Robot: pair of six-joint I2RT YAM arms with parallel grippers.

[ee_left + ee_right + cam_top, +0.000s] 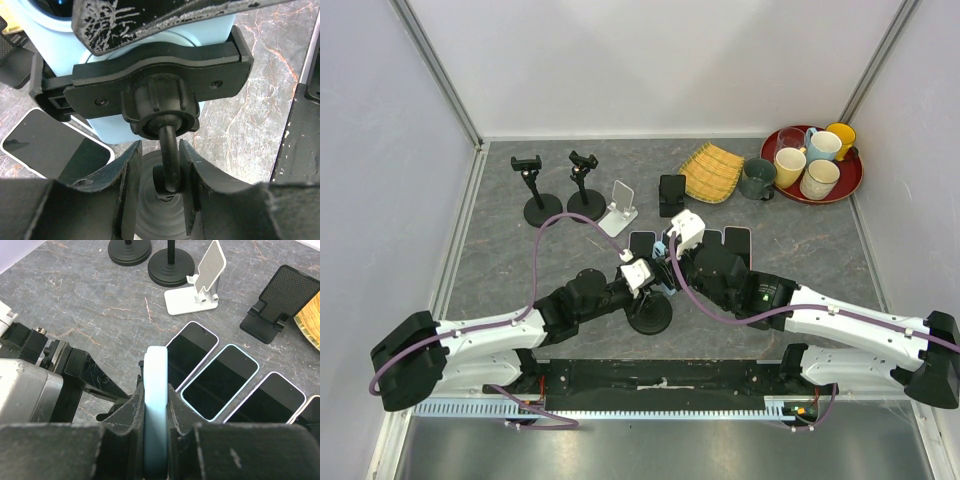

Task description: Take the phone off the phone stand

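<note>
grey stone table (490, 230); pale blue phone (155, 390), seemingly clamped in stand (160, 75).

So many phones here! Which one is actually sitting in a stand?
The light blue phone: it stands on edge, clamped in the black phone stand and pinched by the right gripper. The other phones lie flat on the table, screens up.

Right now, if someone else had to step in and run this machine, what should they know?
Left gripper: jaws still closing on the phone stand, around its stem.
Right gripper: jaws shut on the light blue phone, pinching its front and back.
Done: the right grip is on.
Left: the phone sits in the stand's clamp. It probably needs pulling free while the left gripper steadies the stand.
The other phones lying flat nearby are not part of the job.
</note>
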